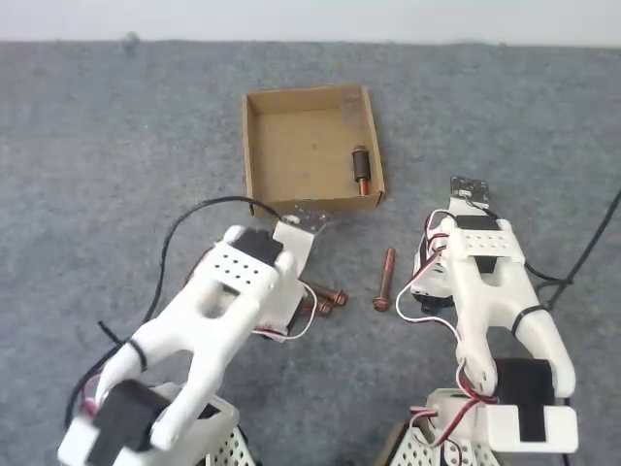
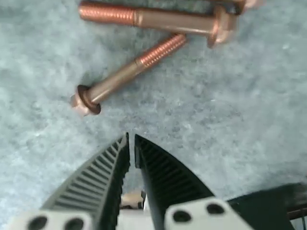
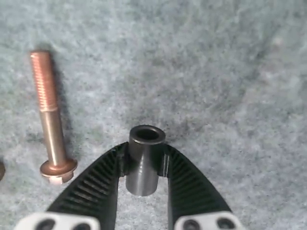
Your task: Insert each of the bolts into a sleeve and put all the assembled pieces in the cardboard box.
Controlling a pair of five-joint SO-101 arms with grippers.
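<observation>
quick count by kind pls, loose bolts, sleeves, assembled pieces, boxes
loose bolts: 4 (one alone, three together)
black sleeve: 1, in the right pincer
assembled piece: 1, in the cardboard box
cardboard box: 1
total: 7

Robot lab tabletop, grey felt (image 1: pixel 107 146) (plain wall (image 1: pixel 310 17))

High cam looks down on the table (image 1: pixel 87 146); wrist cams hug it close, right one probably sharing that bolt (image 1: pixel 385 278).
</observation>
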